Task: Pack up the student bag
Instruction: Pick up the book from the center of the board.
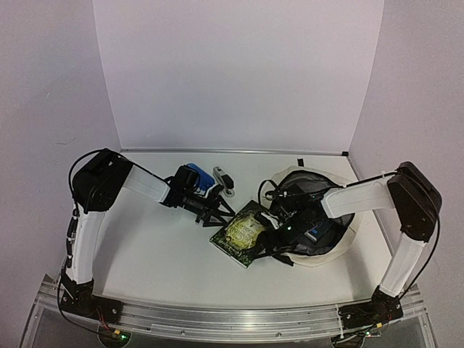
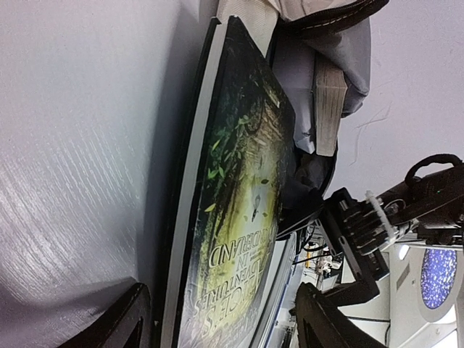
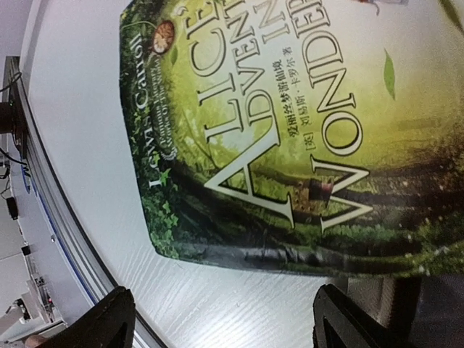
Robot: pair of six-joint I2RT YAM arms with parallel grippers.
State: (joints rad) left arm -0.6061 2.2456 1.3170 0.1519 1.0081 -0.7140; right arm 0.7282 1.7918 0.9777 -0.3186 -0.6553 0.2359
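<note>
The student bag (image 1: pixel 341 243), cream with a dark lining, lies open at the right of the table. A green "Alice's Adventures in Wonderland" book (image 1: pixel 241 233) rests tilted at its mouth, one edge against the opening (image 2: pixel 341 65). My left gripper (image 1: pixel 220 212) is at the book's far left corner. In the left wrist view the book (image 2: pixel 239 188) runs between the open fingers (image 2: pixel 127 322) with small gaps on both sides. My right gripper (image 1: pixel 281 225) hovers beside the bag's mouth. It is open (image 3: pixel 225 326) above the book's lower edge (image 3: pixel 290 145) and bare table, and it holds nothing.
A blue object (image 1: pixel 192 176) and a small grey item (image 1: pixel 223 181) lie on the table behind the left gripper. Inside the bag are a thick pale-paged book (image 2: pixel 328 101) and something blue (image 1: pixel 317 233). The aluminium rail (image 1: pixel 232 319) runs along the near edge.
</note>
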